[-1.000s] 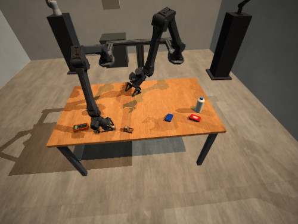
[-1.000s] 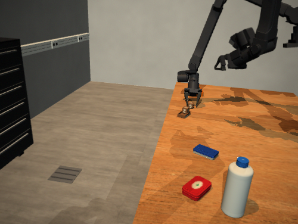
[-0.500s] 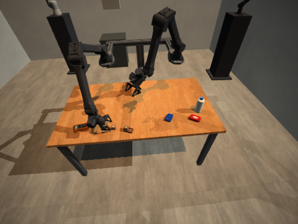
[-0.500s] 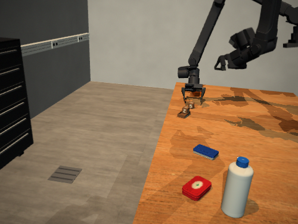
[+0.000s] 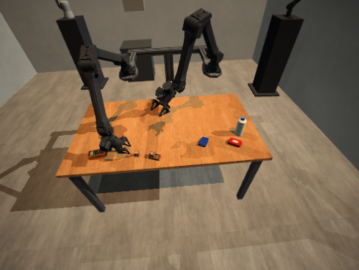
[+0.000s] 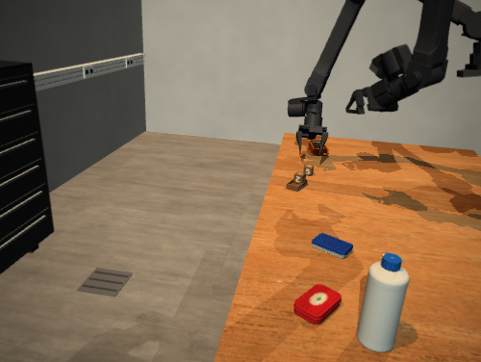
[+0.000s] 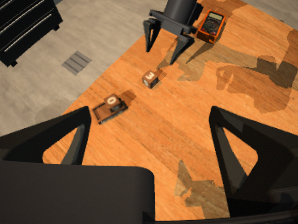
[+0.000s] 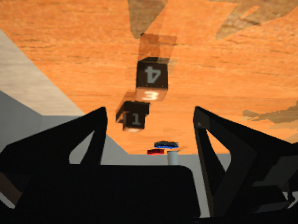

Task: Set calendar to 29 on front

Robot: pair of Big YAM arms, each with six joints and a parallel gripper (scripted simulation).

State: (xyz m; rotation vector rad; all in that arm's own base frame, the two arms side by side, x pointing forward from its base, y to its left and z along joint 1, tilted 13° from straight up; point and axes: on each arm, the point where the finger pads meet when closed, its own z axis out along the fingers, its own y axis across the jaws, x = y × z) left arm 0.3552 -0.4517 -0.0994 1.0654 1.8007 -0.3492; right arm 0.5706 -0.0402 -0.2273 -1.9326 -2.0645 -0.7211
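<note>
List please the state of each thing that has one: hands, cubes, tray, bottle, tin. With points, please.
Left hand (image 5: 156,111) (image 6: 354,112) (image 7: 150,108): open
Right hand (image 5: 129,149) (image 6: 312,159) (image 7: 160,57) (image 8: 151,108): open
Loose cube (image 5: 136,154) (image 6: 308,169) (image 7: 150,80) (image 8: 152,75): on table, 3 up
Second cube (image 5: 152,154) (image 6: 298,178) (image 7: 111,101) (image 8: 135,119): in tray, 0 up
Tray (image 5: 156,158) (image 6: 293,186) (image 7: 102,114) (image 8: 122,111): one cube inside
Bottle (image 5: 240,127) (image 6: 383,308) (image 8: 172,158): upright, capped
Tin (image 5: 235,142) (image 6: 317,303) (image 8: 155,151): closed

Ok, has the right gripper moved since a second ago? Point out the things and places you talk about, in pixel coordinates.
Yes. In the top view the right gripper (image 5: 129,149) (image 6: 312,158) (image 7: 158,58) (image 8: 150,113) has backed off the loose cube (image 5: 136,154) (image 6: 309,169) (image 7: 150,80) (image 8: 152,75), toward the multimeter (image 5: 97,154) (image 6: 317,147) (image 7: 212,25), which hasn't moved.
</note>
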